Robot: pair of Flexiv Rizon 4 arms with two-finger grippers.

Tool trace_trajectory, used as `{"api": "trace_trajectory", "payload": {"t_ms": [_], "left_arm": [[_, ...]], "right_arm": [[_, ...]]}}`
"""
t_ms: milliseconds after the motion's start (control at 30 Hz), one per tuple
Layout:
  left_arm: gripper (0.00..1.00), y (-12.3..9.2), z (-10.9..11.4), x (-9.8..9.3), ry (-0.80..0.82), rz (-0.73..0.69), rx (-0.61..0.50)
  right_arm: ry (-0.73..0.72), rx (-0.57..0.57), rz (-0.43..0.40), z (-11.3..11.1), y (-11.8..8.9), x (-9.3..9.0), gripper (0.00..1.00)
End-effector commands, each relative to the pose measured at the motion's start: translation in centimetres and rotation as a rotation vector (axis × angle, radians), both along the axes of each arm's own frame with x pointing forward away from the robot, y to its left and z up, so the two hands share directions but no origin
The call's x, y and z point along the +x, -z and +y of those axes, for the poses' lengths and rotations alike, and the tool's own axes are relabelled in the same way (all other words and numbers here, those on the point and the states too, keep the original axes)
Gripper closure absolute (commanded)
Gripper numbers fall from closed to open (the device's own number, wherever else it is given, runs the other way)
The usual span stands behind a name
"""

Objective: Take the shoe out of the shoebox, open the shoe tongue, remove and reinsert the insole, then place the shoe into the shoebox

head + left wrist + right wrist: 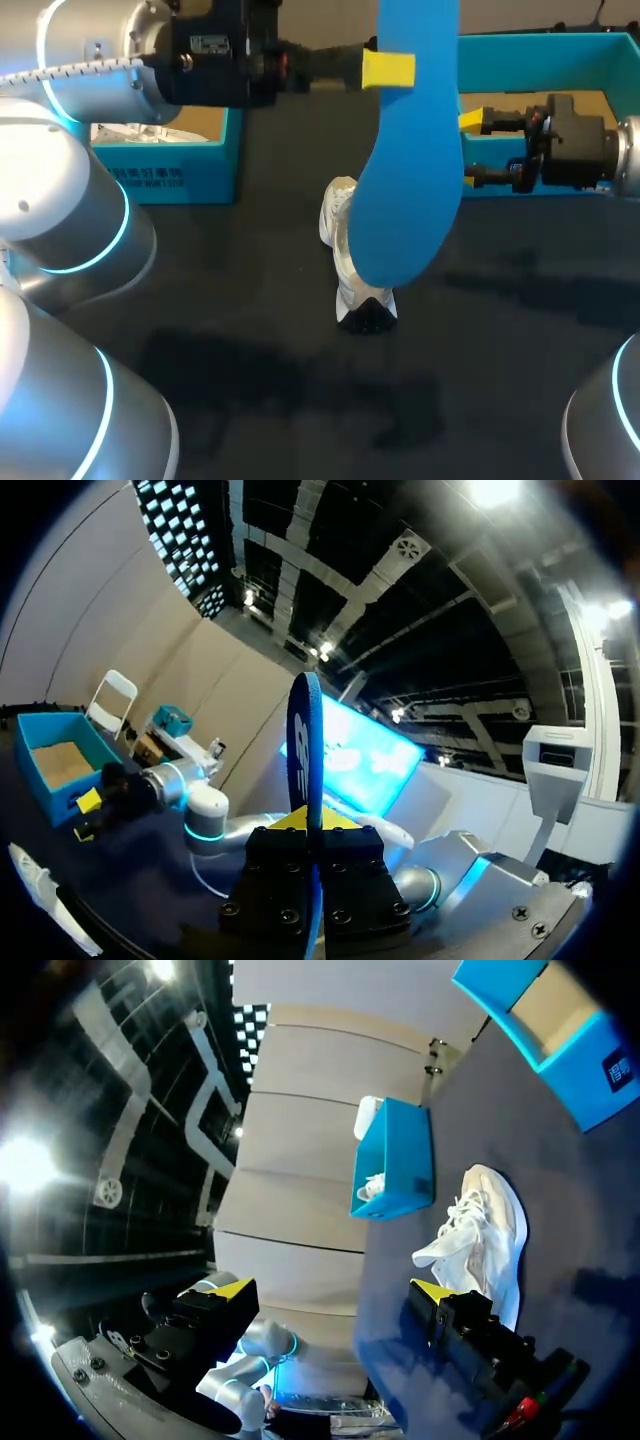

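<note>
Head view | raised insole (410, 180) partly hides shoe (343, 240) | right gripper (472, 150) at shoebox (540, 40)

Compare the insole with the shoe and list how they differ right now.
Colour: the insole is bright blue, the shoe white. Support: the insole hangs clear of the table, clamped in the left gripper; the shoe rests on the table. Build: the insole is a thin flat sheet, the shoe bulky with laces. Both share a foot-shaped outline.
</note>
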State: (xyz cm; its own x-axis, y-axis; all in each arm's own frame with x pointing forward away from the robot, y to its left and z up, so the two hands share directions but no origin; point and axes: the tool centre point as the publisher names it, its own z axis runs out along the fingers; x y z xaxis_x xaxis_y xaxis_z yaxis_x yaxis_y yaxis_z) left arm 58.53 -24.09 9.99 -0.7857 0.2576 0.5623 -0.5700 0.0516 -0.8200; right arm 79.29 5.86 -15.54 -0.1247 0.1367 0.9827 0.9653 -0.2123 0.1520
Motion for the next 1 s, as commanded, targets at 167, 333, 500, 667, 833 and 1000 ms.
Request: {"api": "trace_trajectory", "payload": {"t_ms": [167, 333, 500, 667, 833, 1000], "left_arm": [[1.00, 2.5, 1.3, 0.5, -0.043, -0.428, -0.084], [1.00, 3.7, 2.0, 1.1, -0.002, -0.677, -0.088], [1.00, 4.7, 2.3, 2.1, 0.015, -0.892, -0.074], [1.00, 5.4, 2.3, 3.0, 0.010, -1.030, -0.120], [1.00, 5.9, 1.6, 4.5, -0.068, -1.311, -0.288], [1.00, 6.9, 1.3, 4.9, -0.077, -1.383, -0.331]], "right_arm": [[0.001, -0.002, 0.001, 0.1, 0.0, 0.0, 0.00], [0.001, -0.002, 0.001, 0.1, 0.0, 0.0, 0.00], [0.001, -0.002, 0.001, 0.1, 0.0, 0.0, 0.00], [0.001, -0.002, 0.001, 0.1, 0.0, 0.0, 0.00], [0.001, -0.002, 0.001, 0.1, 0.0, 0.0, 0.00], [0.001, -0.002, 0.001, 0.1, 0.0, 0.0, 0.00]]}}
